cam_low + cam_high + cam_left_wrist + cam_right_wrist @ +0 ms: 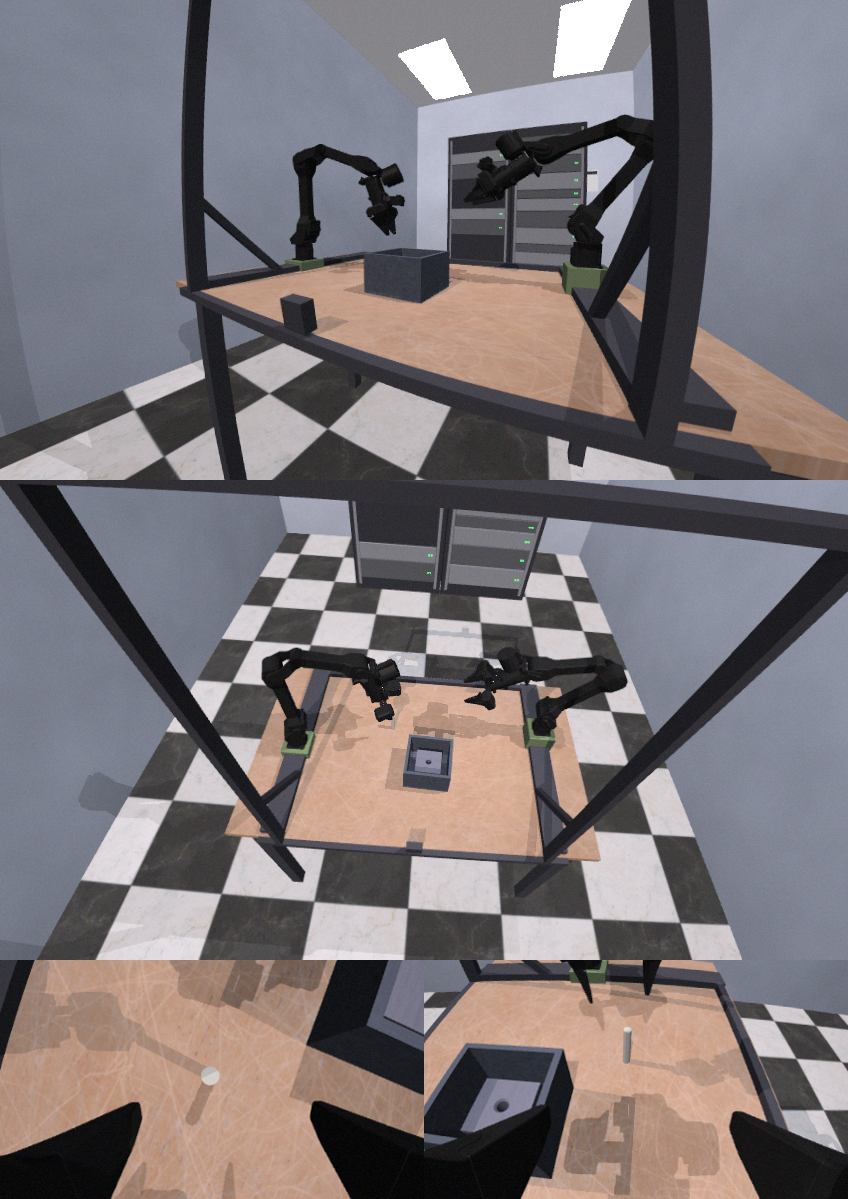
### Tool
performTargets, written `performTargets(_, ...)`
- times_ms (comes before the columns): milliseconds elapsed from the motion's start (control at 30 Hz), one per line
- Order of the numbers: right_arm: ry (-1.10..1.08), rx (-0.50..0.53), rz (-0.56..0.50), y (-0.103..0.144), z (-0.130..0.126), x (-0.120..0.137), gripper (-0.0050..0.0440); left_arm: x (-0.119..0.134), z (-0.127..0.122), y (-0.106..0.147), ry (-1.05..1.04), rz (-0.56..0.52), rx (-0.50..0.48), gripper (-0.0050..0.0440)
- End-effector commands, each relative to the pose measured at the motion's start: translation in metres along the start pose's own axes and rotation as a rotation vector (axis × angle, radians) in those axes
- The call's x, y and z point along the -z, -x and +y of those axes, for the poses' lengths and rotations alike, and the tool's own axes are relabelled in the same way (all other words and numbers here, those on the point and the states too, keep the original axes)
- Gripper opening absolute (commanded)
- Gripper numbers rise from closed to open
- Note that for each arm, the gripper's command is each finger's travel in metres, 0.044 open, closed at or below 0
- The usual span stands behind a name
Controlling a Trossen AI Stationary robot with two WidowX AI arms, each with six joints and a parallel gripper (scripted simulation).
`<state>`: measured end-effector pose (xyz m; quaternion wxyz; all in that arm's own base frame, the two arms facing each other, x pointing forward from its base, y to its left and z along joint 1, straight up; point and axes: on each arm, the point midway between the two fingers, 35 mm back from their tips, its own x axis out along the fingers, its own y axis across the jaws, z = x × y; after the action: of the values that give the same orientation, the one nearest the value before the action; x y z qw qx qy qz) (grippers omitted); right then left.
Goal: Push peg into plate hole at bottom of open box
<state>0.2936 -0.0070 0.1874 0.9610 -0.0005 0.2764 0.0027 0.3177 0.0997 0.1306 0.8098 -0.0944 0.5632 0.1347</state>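
The white peg [626,1045] stands upright on the table, free of both grippers. In the left wrist view I look straight down on the peg's round top [210,1076]. My left gripper [383,711] [226,1109] hangs above the peg, open and empty, with its fingers wide on either side; the fingertips also show in the right wrist view [618,987]. The open dark box [427,762] sits mid-table with the grey plate and its hole [502,1105] at the bottom. My right gripper [479,700] [473,196] is open and empty, raised high behind the box.
A dark frame rail runs round the table edges, with green arm bases [538,736] at both sides. A small dark block [299,314] sits at the front edge. Cage posts stand at the front corners. The box [405,273] has tall walls.
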Motion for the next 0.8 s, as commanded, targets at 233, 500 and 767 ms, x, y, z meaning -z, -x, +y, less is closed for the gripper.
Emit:
performTargets(233,0.002,0.001,-0.022,0.003,0.000,-0.007,0.0440,0.001,0.003,-0.006,-0.001,0.004,-0.002,0.0368)
performTargets(500,0.002,0.001,-0.022,0.003,0.000,-0.007,0.0440,0.001,0.007,-0.026,0.071,0.004,-0.030,0.0200)
performTargets(767,0.002,0.001,-0.022,0.003,0.000,-0.007,0.0440,0.001,0.008,-0.034,0.081,0.004,-0.032,0.0170)
